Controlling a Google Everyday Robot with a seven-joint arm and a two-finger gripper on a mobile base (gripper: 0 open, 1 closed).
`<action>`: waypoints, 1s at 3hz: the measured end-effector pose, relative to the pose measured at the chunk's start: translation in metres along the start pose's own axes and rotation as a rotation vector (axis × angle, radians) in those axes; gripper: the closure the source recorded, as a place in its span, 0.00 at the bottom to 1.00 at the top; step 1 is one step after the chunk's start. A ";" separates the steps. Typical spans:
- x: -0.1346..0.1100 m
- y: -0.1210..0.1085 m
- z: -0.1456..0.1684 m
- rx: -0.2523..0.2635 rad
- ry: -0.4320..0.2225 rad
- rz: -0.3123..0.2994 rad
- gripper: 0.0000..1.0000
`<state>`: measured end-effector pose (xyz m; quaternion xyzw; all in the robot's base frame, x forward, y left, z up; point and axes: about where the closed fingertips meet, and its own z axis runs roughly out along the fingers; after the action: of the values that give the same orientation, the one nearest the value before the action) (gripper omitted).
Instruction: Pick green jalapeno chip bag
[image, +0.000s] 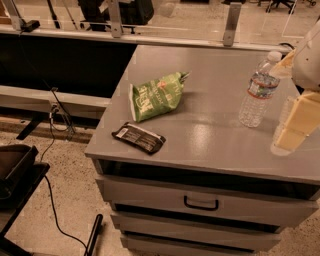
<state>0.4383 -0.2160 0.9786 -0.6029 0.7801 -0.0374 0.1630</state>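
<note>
Green jalapeno chip bag (156, 96), puffy, crinkled, lay diagonally, well left of the cream-coloured gripper (296, 131); that was open.

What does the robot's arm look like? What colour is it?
Only a bit shows, at the right edge, over the grey cabinet top beside the water bottle. The arm is a smooth, rounded white shell. Below it, the gripper is pale yellow and blocky, with flat sides. No cables or markings show on it.
</note>
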 end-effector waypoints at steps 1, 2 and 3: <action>0.000 0.000 0.000 0.000 0.000 0.000 0.07; -0.011 -0.008 0.001 0.015 -0.023 -0.041 0.00; -0.045 -0.031 0.005 0.040 -0.047 -0.180 0.00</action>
<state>0.4783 -0.1813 0.9914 -0.6680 0.7178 -0.0534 0.1891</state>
